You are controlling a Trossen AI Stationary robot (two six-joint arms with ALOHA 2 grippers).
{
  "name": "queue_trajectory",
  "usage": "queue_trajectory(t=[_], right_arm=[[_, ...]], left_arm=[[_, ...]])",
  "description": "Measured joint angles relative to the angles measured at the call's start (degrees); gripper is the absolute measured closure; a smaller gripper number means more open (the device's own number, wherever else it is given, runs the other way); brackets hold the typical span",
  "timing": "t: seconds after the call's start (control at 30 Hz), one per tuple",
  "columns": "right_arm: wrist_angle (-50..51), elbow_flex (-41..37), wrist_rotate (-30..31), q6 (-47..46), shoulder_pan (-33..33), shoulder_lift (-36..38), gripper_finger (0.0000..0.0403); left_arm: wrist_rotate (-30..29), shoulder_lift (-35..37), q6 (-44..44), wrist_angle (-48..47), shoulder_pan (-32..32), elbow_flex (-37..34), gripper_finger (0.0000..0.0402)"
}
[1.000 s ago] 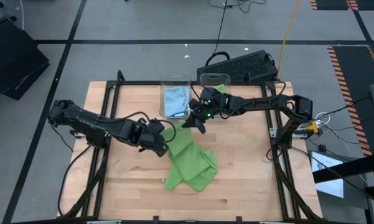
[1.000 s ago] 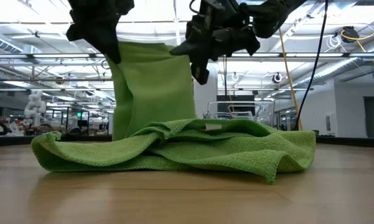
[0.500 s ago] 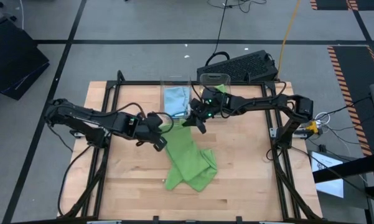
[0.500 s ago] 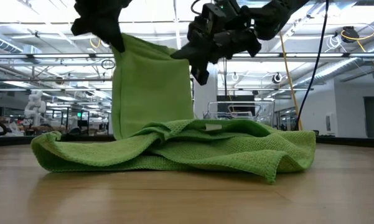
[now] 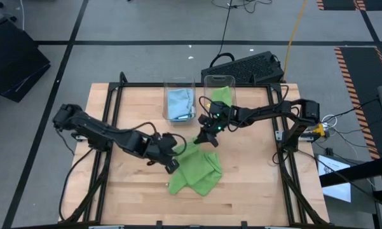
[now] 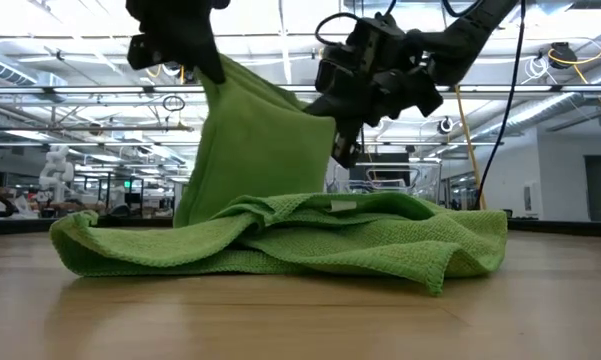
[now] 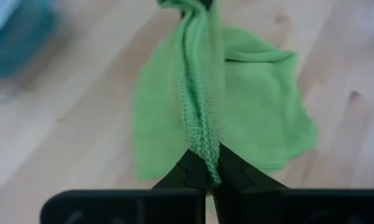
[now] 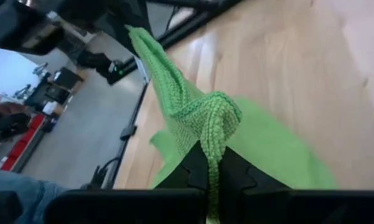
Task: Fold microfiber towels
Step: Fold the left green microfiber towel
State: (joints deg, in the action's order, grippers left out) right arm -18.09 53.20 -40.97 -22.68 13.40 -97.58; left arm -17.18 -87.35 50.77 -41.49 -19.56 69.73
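Note:
A lime green microfiber towel (image 5: 197, 170) lies rumpled on the wooden table, with one part (image 6: 255, 160) lifted as a sheet between my two grippers. My left gripper (image 6: 212, 68) is shut on the sheet's higher corner. My right gripper (image 6: 342, 145) is shut on the lower corner, so the top edge slopes down toward it. In the high view the left gripper (image 5: 172, 164) is at the towel's left side and the right gripper (image 5: 206, 138) at its far side. A light blue towel (image 5: 178, 102) sits in a clear bin. My left gripper pinches a bunched corner of the towel's lifted edge (image 7: 205, 155) between its two fingers, slanting down from the table's left. The cloth runs away from the fingers in a gathered ridge; the towel's lower part (image 6: 280, 240) rests on the table. My right gripper pinches the other bunched corner (image 8: 213, 146) between its two fingers, coming from the table's right side at a shallow downward slant. The cloth between both grippers is fairly taut along its top edge (image 6: 275, 95) and hangs down to the heap.
Two clear bins stand at the table's far edge, one with the blue towel (image 5: 178, 95) and one with green cloth (image 5: 220, 93). A large black object (image 5: 245, 67) lies beyond the far edge. Bare wood (image 5: 254, 172) shows right of the towel.
My left gripper has moved toward the near edge and right, tipping further down. My right gripper has sunk and come nearer. The lifted sheet's top edge, level before, now slopes down toward the right gripper; the heap on the table has stayed put.

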Motion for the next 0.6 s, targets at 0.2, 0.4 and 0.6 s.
queue_trajectory(t=[0.2,0.4,0.6], right_arm=[[-0.13,-1.85,-4.12,-0.72,-1.65,0.0,0.0401],[-0.12,-2.53,-7.74,-1.87,-2.28,-0.02,0.0401],[1.27,-2.53,-11.52,-2.16,-2.39,-0.04,0.0401]], left_arm=[[1.04,-1.83,1.46,6.02,-1.73,0.01,0.0392],[1.51,-3.8,2.37,8.85,-3.81,-0.01,0.0397],[1.93,-7.15,3.23,13.18,-4.93,0.16,0.0389]])
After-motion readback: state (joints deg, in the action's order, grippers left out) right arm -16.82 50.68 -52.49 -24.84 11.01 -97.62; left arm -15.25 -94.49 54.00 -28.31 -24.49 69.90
